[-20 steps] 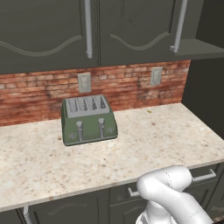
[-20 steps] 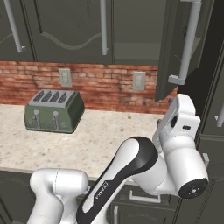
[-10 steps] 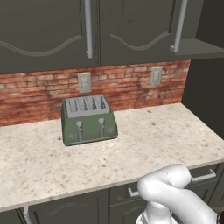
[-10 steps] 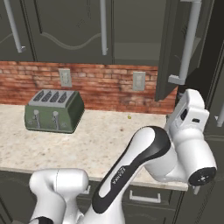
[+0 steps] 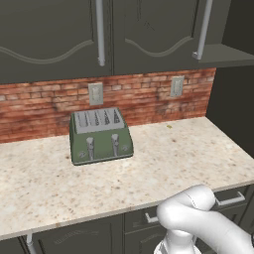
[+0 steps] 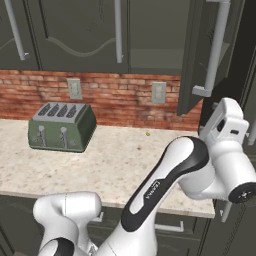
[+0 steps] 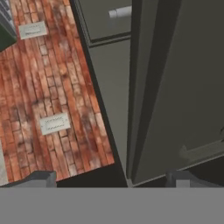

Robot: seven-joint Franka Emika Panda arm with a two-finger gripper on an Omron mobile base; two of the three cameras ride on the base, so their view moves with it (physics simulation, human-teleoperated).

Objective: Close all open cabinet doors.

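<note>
One cabinet door (image 6: 196, 60) stands swung out from the wall cabinet at the right, its grey bar handle (image 6: 218, 45) on the near edge. My arm's white hand (image 6: 227, 125) sits just below and behind that door's lower corner. In the hand view the open door (image 7: 175, 87) fills the right side, edge-on. My gripper (image 7: 109, 179) is open, fingertips (image 7: 39, 178) wide apart under the door's bottom edge, holding nothing. Two more cabinet doors (image 5: 49, 39) on the left lie flush. The right-hand door (image 5: 154, 30) shows beside a bare shelf.
A green toaster (image 5: 100, 135) stands on the speckled counter (image 5: 163, 163) against the brick wall. Two wall outlets (image 6: 159, 92) sit on the bricks. A tall dark cabinet side (image 6: 245, 60) closes off the right end. Drawers run under the counter.
The hand has moved right and slightly up, away from the open door's lower corner. The door itself and the toaster have not moved.
</note>
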